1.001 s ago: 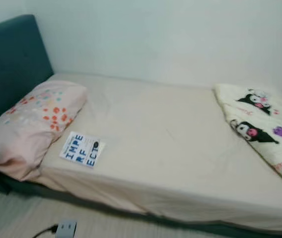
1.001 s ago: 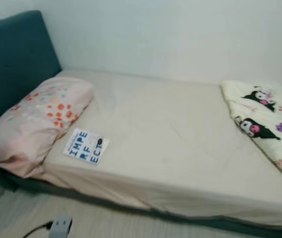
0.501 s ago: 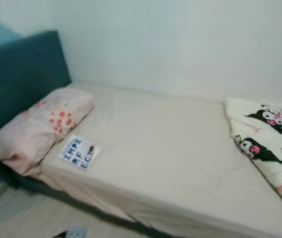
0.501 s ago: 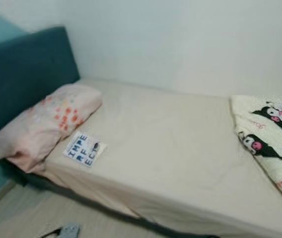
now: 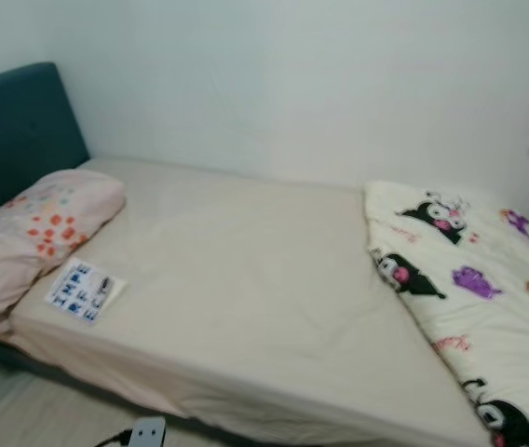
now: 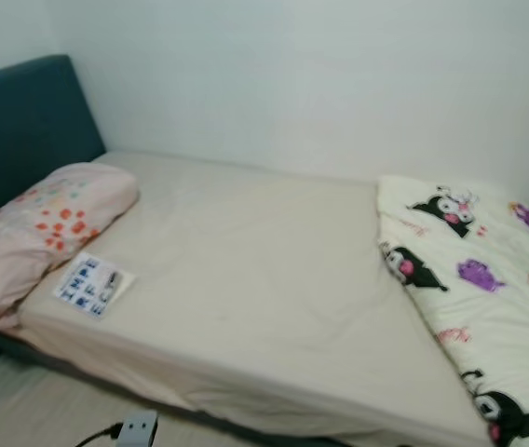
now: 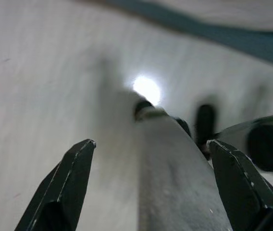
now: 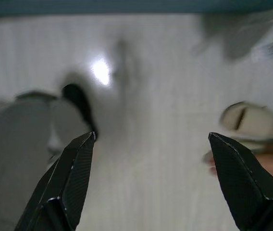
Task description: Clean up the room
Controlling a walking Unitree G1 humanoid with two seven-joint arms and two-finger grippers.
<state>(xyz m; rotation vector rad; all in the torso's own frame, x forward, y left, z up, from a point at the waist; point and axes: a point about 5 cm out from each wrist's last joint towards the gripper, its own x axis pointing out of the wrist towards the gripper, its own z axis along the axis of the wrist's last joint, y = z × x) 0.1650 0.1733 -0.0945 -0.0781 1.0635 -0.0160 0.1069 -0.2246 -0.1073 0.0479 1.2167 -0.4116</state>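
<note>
A bed (image 5: 246,279) with a bare cream sheet stands against the white wall. At its left end lies a pink flowered pillow (image 5: 32,233), and beside it a white book (image 5: 85,291) with blue letters rests on the sheet. A cream blanket (image 5: 469,289) printed with cartoon figures covers the bed's right end. My left gripper (image 7: 152,142) hangs open above pale floor, nothing between its fingers. My right gripper (image 8: 152,137) is open too, above the floor.
A teal headboard (image 5: 18,126) rises at the left. A pale part of my own arm with a black cord shows in front of the bed's near edge. In the right wrist view a person's slippered foot (image 8: 256,122) is on the floor.
The whole picture has shifted, so the camera has turned toward the right; more of the blanket shows. Book, pillow and blanket have not moved on the bed.
</note>
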